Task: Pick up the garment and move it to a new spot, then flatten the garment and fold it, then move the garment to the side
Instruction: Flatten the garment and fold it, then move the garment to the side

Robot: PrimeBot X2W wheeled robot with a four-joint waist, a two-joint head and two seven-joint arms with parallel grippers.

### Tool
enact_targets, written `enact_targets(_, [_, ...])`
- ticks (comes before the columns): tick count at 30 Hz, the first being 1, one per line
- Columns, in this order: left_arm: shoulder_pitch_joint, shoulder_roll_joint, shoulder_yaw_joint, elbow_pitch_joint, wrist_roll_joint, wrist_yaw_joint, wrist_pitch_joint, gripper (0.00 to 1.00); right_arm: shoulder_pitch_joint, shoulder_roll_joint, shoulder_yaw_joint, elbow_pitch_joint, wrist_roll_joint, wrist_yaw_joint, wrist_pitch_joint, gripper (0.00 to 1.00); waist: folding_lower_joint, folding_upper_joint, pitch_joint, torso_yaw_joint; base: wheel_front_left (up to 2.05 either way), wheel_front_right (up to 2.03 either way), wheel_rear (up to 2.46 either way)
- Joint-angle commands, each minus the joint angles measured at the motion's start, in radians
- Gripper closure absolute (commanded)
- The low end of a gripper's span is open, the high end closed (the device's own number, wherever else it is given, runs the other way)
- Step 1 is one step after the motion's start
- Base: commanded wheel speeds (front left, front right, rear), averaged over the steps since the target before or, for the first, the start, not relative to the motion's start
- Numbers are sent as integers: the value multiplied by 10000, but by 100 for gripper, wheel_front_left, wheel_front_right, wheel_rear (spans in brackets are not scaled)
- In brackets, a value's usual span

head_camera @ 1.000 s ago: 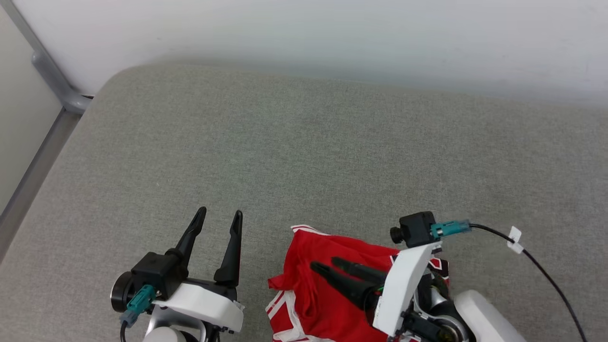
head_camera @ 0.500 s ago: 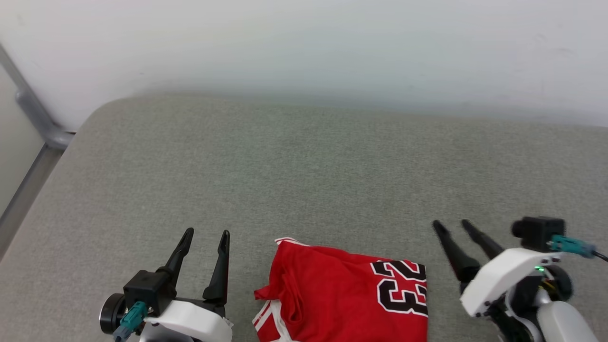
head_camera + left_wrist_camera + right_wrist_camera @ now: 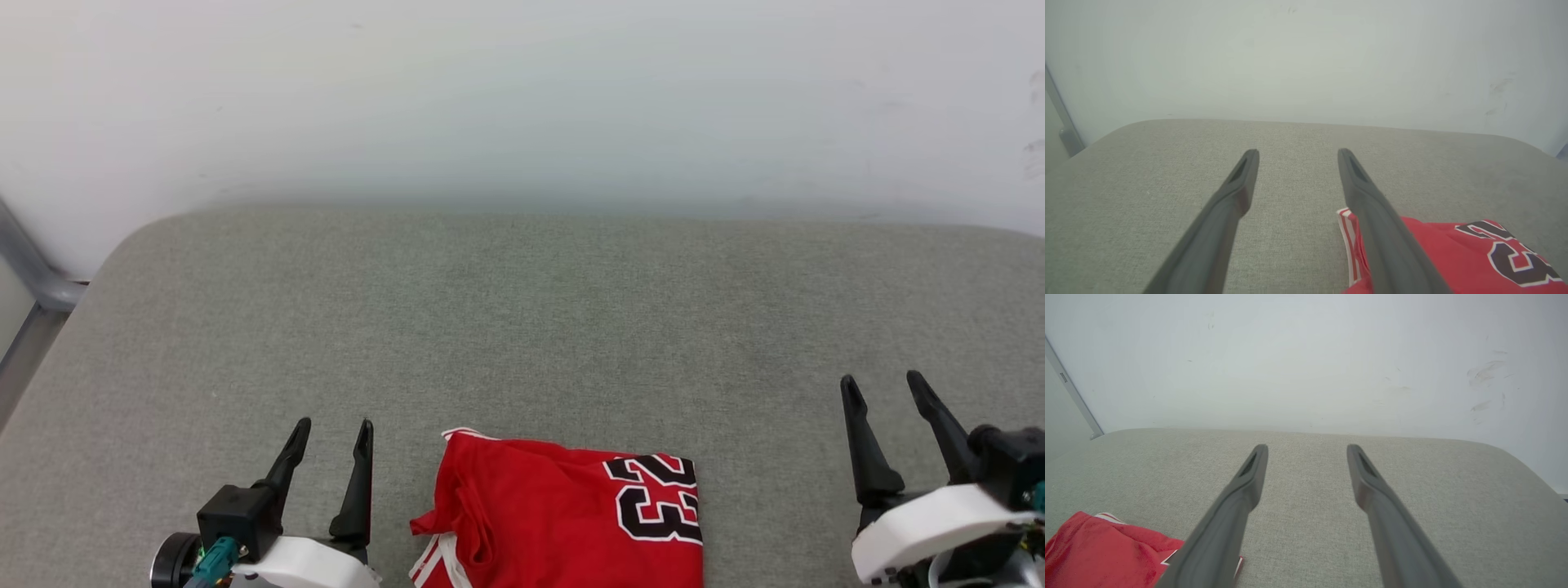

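The garment (image 3: 563, 523) is a red shirt with black-and-white numerals, folded into a compact block on the grey padded surface (image 3: 522, 327) at the bottom centre of the head view. Its striped white trim shows at the lower left edge. My left gripper (image 3: 333, 433) stands open just left of it, apart from the cloth. My right gripper (image 3: 883, 385) stands open well to its right. The left wrist view has the garment (image 3: 1461, 253) beside the right finger, and that gripper (image 3: 1296, 153) is empty. The right wrist view has the garment (image 3: 1098, 551) at lower left, with that gripper (image 3: 1306, 448) empty.
A pale wall (image 3: 522, 98) rises behind the surface's far edge. A grey metal rail (image 3: 33, 278) runs along the far left. The surface's rounded far-left corner (image 3: 122, 237) is in view, and bare grey fabric stretches beyond the garment.
My right gripper has lifted off the garment and swung away to the right, leaving the folded shirt lying free. The head camera has tilted, so the whole picture has shifted down.
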Motion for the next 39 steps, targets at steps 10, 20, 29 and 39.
enact_targets(10, [482,141,83,97,-73,305,90,0,1177,298,36,-763,-384,-4,-77,0,0,0,-406,-317,0,0,0])
enact_targets(20, [417,190,27,143,-108,391,64,0,1288,373,94,-1114,-180,-4,369,0,0,0,-420,-368,0,0,0])
enact_targets(29, [97,213,-63,107,-125,340,29,0,1367,224,-282,-254,978,-4,1882,0,0,0,-255,-70,0,0,0])
enact_targets(39, [-459,166,-322,7,17,154,-49,0,874,-547,-144,930,2687,-2,4654,0,0,0,409,706,0,0,0])
